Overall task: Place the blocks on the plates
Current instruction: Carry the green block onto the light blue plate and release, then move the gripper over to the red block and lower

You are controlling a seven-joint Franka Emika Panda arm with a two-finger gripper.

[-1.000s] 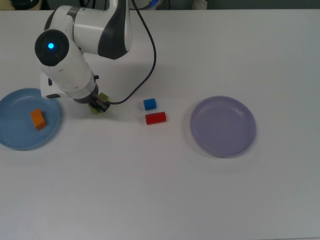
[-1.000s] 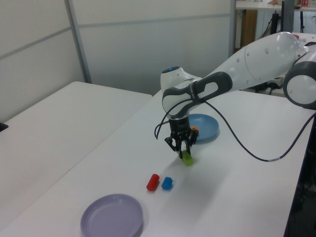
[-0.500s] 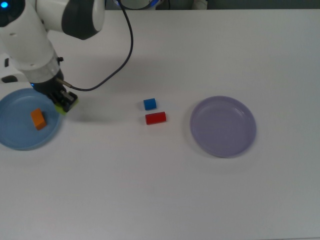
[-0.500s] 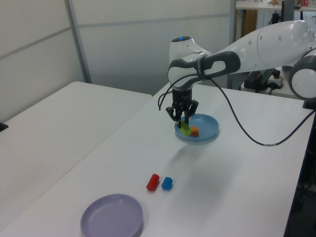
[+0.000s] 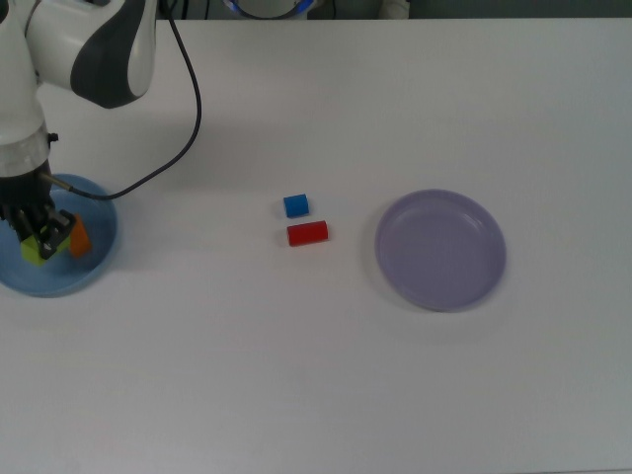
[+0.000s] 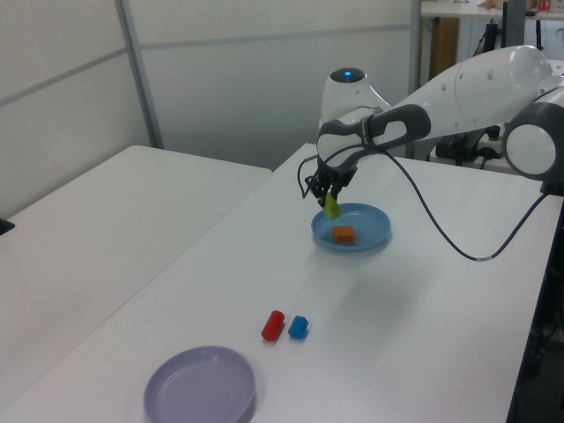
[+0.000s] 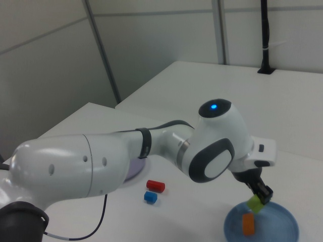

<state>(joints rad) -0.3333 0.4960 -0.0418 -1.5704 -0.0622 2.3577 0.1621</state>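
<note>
My gripper (image 5: 38, 237) (image 6: 328, 198) (image 7: 260, 196) is shut on the green block (image 5: 35, 248) (image 6: 331, 207) (image 7: 255, 203), holding it in the air over the light blue plate (image 5: 94, 259) (image 6: 370, 231) (image 7: 282, 227). The orange block (image 5: 78, 240) (image 6: 344, 234) (image 7: 248, 224) lies in that plate, just beside the green one. The blue cube (image 5: 295, 205) (image 6: 299, 327) (image 7: 150, 197) and the red block (image 5: 307, 233) (image 6: 272, 325) (image 7: 156, 186) rest side by side on the table's middle. The lavender plate (image 5: 440, 249) (image 6: 201, 385) stands bare at the top view's right.
The arm's black cable (image 5: 188, 109) hangs in a loop above the table near the blue plate. A second white table (image 6: 106, 220) stands at the left view's left, across a gap.
My gripper has carried the green block from the table beside the blue cube toward the top view's left, until it hangs over the light blue plate. The other blocks stayed put.
</note>
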